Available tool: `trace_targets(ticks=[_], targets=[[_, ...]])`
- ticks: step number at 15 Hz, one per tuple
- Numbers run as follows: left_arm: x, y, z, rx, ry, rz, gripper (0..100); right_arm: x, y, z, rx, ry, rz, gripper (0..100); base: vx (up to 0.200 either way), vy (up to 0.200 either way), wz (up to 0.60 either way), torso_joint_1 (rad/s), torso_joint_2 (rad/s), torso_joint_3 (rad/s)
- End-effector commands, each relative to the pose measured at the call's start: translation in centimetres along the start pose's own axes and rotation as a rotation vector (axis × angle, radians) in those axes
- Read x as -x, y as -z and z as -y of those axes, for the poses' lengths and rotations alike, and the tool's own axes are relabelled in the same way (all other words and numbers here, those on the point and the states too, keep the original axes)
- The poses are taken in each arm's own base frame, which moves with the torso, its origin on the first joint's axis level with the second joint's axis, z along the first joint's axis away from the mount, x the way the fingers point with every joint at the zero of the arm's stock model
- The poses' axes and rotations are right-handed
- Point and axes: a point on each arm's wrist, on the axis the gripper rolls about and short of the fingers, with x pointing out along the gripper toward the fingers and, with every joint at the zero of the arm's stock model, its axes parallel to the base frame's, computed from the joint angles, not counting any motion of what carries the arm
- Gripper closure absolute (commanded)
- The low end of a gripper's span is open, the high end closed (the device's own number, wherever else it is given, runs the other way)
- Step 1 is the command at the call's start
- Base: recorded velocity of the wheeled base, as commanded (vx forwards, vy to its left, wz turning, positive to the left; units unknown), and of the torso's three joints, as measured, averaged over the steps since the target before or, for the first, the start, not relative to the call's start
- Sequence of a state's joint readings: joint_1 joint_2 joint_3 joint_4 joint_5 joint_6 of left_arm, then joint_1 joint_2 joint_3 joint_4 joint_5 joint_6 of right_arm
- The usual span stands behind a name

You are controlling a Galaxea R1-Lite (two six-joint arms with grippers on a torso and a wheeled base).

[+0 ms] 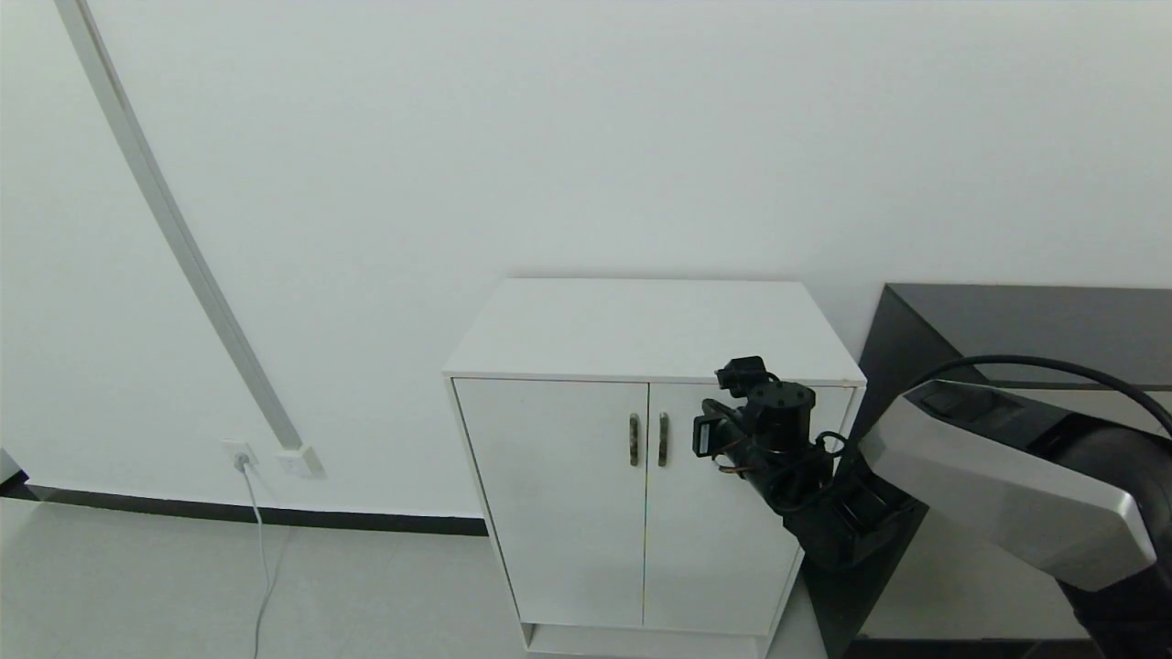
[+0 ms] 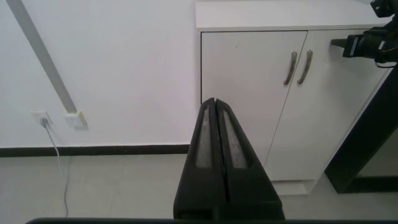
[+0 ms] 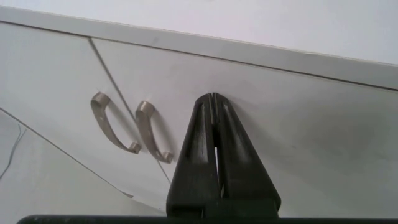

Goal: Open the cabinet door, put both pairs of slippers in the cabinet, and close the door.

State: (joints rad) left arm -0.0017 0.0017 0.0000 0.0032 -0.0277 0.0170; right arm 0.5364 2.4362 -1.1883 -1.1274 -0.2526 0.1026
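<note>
Right claw (image 3: 214,101) pressed together, near handles (image 1: 663,439), cabinet doors (image 1: 558,503) closed

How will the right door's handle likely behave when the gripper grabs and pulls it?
The right door handle looks like smooth curved metal, so probably rigid but slippery. It bows off the right door, leaving a gap to hook. The cabinet looks lightly built, so it might shift under a hard pull.
</note>
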Motion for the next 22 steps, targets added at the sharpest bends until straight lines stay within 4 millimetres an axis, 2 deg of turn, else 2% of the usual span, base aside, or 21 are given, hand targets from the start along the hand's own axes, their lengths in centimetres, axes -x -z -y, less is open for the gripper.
trace_targets(ticks=[1,5,6,9,11,13,16,20,21,22], targets=[[0.0,0.0,0.0,0.000,0.000,0.000,100,1.0,-1.3,0.0,-0.004,-0.006,0.017,100,0.000,0.000,0.00,0.000,0.00,0.000],[0.0,0.0,0.0,0.000,0.000,0.000,100,3.3,-2.3,1.3,-0.013,0.018,0.047,100,0.000,0.000,0.00,0.000,0.00,0.000],[0.0,0.0,0.0,0.000,0.000,0.000,100,4.7,-3.3,3.3,-0.019,0.060,0.058,100,0.000,0.000,0.00,0.000,0.00,0.000],[0.0,0.0,0.0,0.000,0.000,0.000,100,7.2,-5.1,7.6,-0.028,0.162,0.070,100,0.000,0.000,0.00,0.000,0.00,0.000],[0.0,0.0,0.0,0.000,0.000,0.000,100,8.8,-5.7,9.5,-0.030,0.210,0.063,100,0.000,0.000,0.00,0.000,0.00,0.000],[0.0,0.0,0.0,0.000,0.000,0.000,100,11.7,-6.5,12.0,-0.034,0.285,0.065,100,0.000,0.000,0.00,0.000,0.00,0.000],[0.0,0.0,0.0,0.000,0.000,0.000,100,15.9,-7.6,14.2,-0.038,0.354,0.070,100,0.000,0.000,0.00,0.000,0.00,0.000],[0.0,0.0,0.0,0.000,0.000,0.000,100,21.8,-9.4,15.1,-0.022,0.406,0.124,100,0.000,0.000,0.00,0.000,0.00,0.000],[0.0,0.0,0.0,0.000,0.000,0.000,100,22.7,-9.6,15.2,-0.014,0.413,0.133,100,0.000,0.000,0.00,0.000,0.00,0.000],[0.0,0.0,0.0,0.000,0.000,0.000,100,24.9,-10.0,15.4,-0.009,0.416,0.159,100,0.000,0.000,0.00,0.000,0.00,0.000]])
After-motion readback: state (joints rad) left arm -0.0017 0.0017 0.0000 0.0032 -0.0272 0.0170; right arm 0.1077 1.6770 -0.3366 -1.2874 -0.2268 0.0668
